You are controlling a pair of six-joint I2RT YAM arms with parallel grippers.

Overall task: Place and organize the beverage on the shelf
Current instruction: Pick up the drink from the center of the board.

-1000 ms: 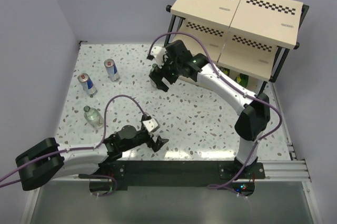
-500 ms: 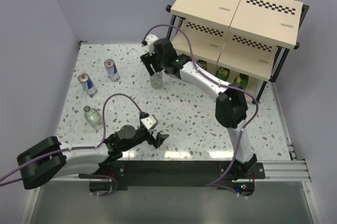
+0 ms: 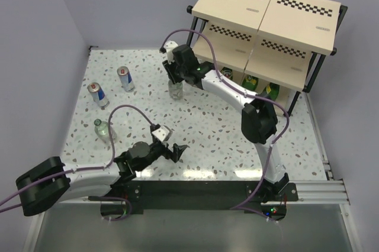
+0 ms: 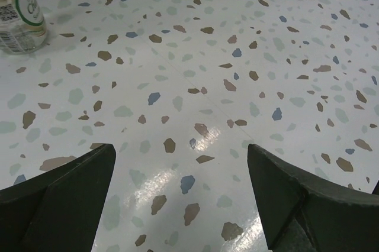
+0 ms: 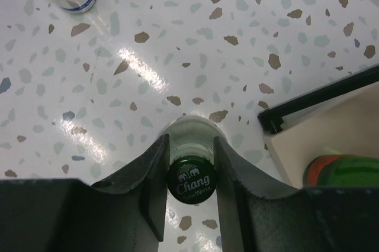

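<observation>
Left gripper (image 3: pixel 172 149): near edge of the speckled table (image 3: pixel 219 128), left of centre. Jaws spread wide and nothing between them; its wrist view shows only bare tabletop between the two dark fingers (image 4: pixel 65 199).

Clear bottle, loose (image 3: pixel 104 129): stands upright on the table, left of the left gripper and a little farther back, apart from it. Not seen in the left wrist view.

Blue-and-silver cans, two: upright at far left. The nearer can (image 3: pixel 98 94) stands just beyond the loose bottle; the farther can (image 3: pixel 125 78) is beside it, slightly right. They do not touch.

Right gripper (image 3: pixel 176 79): reached out to the far middle of the table, pointing down. Jaws clamped on the neck of the gripped clear bottle (image 3: pixel 176 91), just under its dark green cap (image 5: pixel 190 180). The bottle is upright with its base on the table, just left of the shelf's near corner.

Shelf (image 3: pixel 266 9): far right. Three tiers, black tube frame, pale boards with black checkered strips. Top tier carries no drinks.

Green bottles (image 3: pixel 250 80): at least two on the shelf's lowest tier, side by side, largely hidden by the boards above. Exact count cannot be told.
</observation>
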